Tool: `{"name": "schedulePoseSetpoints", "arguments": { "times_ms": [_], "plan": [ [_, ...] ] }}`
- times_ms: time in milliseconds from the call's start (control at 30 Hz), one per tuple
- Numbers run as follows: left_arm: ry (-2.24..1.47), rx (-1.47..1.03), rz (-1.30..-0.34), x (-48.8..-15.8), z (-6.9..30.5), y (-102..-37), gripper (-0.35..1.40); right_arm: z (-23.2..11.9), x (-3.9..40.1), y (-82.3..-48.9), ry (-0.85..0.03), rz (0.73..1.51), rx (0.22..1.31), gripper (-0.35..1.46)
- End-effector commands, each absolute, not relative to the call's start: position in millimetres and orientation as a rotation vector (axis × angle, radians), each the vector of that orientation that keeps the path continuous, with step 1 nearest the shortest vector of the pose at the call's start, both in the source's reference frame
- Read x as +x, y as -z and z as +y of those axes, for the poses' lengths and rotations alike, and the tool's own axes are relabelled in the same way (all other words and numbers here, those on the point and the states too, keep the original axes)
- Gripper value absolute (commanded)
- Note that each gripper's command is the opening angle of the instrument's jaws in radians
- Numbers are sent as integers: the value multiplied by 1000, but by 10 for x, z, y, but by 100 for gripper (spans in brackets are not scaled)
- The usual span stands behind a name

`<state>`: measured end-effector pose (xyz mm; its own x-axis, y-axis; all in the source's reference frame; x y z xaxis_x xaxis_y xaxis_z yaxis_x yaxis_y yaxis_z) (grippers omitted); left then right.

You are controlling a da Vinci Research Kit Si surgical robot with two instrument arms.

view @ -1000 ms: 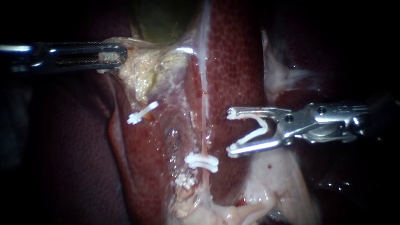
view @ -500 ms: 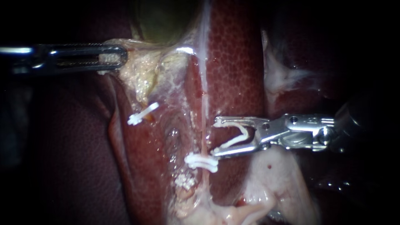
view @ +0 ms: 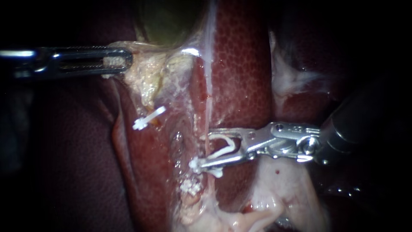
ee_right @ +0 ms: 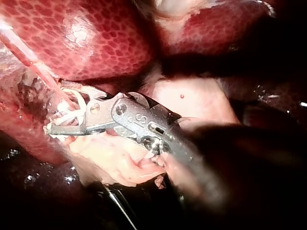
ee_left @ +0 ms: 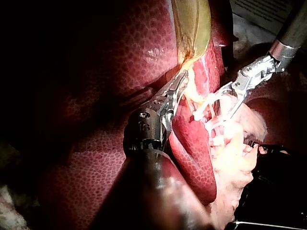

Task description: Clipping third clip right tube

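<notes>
No wording here is legible. A printed sheet (ee_left: 268, 12) shows far back in the left wrist view, its print too small to read.

I see liver (view: 240, 64) filling middle, mottled red, wet. Darker liver lobe (view: 77, 163) on left. Gallbladder (view: 167, 21), greenish, at far edge, partly in shadow. Yellowish fat (view: 148, 77) hanging just on its near side. Small white clip (view: 148, 117) at fat's near end, tilted. Pale pink tissue flap (view: 283, 189) near right. Whitish membrane (view: 287, 77) far right, against liver.
</notes>
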<state>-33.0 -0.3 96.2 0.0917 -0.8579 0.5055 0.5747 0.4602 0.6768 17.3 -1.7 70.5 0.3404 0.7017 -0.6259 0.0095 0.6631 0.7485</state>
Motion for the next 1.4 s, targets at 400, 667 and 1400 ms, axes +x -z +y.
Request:
{"name": "schedulePoseSetpoints", "arguments": {
  "times_ms": [400,667,1400],
  "plan": [
    [1098,337,-1007,-332,-5,-962,-35,-15,182,-709,-510,1169,843,54],
    [1099,337,-1007,-333,-5,-962,-35,-12,183,-711,-538,1163,868,49],
    [1099,336,-1006,-333,-5,-962,-35,-2,173,-721,-647,1129,941,13]
  ]
}}
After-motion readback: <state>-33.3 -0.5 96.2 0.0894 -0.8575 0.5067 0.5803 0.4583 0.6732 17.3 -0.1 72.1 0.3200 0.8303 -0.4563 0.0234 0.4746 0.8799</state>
